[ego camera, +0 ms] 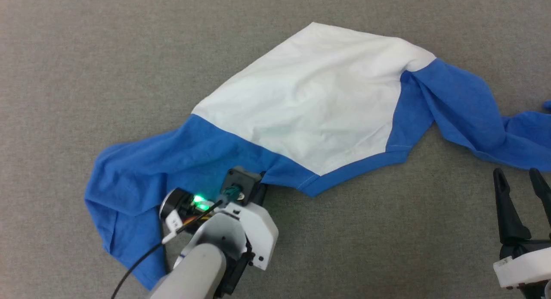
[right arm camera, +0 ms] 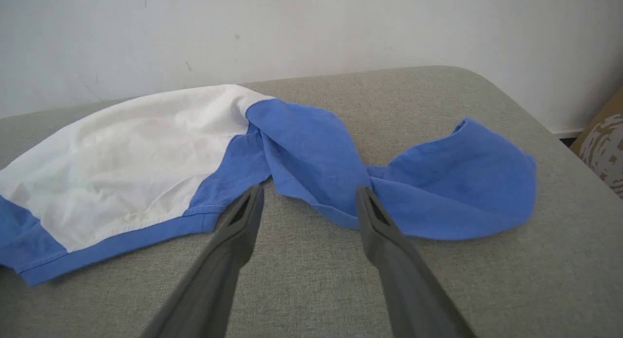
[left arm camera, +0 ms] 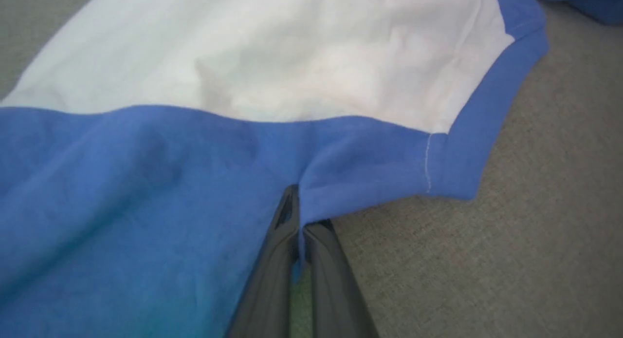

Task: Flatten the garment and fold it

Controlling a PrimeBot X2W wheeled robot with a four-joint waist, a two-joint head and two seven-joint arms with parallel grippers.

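Grey woven surface carries everything. Nearest the robot, the left tool is clamped closed with a thin ridge of blue cloth nipped between its fingers, right at the near blue edge of the garment. The right tool hangs low at the right with its fingers spread wide, holding nothing, tips just short of the twisted blue part. The garment lies spread diagonally across the middle of the surface, not flat. A rumpled blue section sits at the near left with its edge curled under. A blue hem band runs along the near side, and a big white panel with light creases lies beyond it. Farther right, a blue part is twisted and bunched like a rope, then flares out again. Cloth looks thin, soft and light, and it drapes limp, so judging by that it will sag and drag rather than keep shape. It is probably not slippery on this weave and not fragile. Best holds look like hem edges and corners, pinching a single layer where possible. The twisted right part likely needs pulling outward to open it up. Far back in the right wrist view, a pale wall stands behind the surface.
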